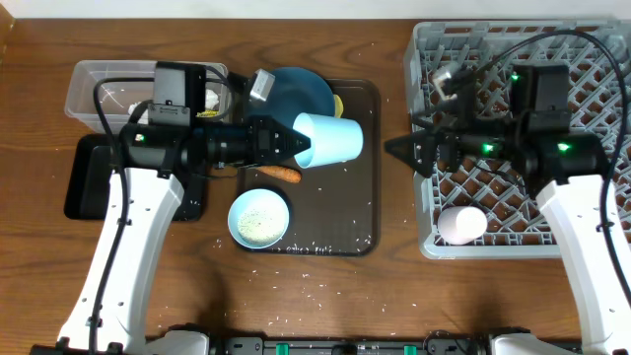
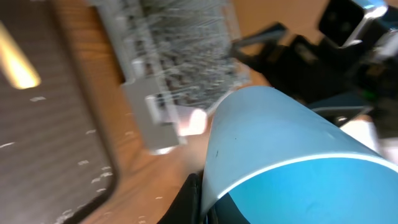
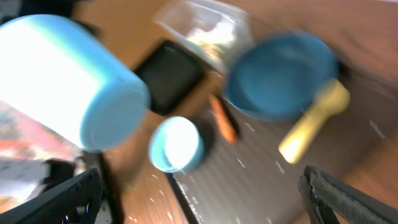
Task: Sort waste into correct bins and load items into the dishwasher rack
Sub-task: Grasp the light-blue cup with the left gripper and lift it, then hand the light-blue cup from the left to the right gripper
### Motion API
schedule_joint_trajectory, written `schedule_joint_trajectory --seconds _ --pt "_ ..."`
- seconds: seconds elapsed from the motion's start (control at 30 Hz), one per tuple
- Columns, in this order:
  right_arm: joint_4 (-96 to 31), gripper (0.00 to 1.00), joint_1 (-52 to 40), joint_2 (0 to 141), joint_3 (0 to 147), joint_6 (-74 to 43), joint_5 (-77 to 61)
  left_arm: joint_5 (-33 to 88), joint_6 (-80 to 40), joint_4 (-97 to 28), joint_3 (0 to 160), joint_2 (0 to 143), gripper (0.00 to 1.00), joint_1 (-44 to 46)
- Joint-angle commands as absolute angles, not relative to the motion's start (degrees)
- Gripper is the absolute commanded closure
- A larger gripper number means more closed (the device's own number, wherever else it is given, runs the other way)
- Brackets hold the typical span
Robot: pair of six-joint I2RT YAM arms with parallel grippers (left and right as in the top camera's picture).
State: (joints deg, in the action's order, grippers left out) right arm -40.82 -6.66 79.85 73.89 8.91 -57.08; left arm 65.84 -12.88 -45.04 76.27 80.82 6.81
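My left gripper (image 1: 299, 139) is shut on the rim of a small light blue cup (image 1: 330, 139) and holds it on its side above the brown serving tray (image 1: 350, 212). The held cup fills the left wrist view (image 2: 280, 149) and shows in the right wrist view (image 3: 68, 81). My right gripper (image 1: 396, 149) is open and empty at the left edge of the grey dishwasher rack (image 1: 592, 99), facing the cup. A light blue bowl (image 1: 259, 217) holds rice. The orange carrot (image 1: 279, 173), dark blue bowl (image 1: 301, 89) and yellow spoon (image 3: 311, 121) lie on the serving tray. A pale pink cup (image 1: 461, 225) is in the rack.
The clear tub (image 1: 108, 89) with white scraps is at the back left, with the black tray (image 1: 84, 177) in front of it under my left arm. Loose rice grains (image 1: 296, 248) are scattered on the serving tray and on the wooden table in front of it.
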Motion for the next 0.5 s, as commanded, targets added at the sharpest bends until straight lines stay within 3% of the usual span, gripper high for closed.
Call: schedule_joint_trajectory --seconds 0.0,0.47 --pt "-37.0 0.01 -9.5 79.3 74.7 11.4 -69.5 77.7 -11.4 -43.9 77.2 80.8 0.94 6.4" --pt "-24.2 0.01 -18.1 79.4 74.7 11.4 -75.9 84.9 -13.8 -41.6 77.2 80.8 0.94 6.4"
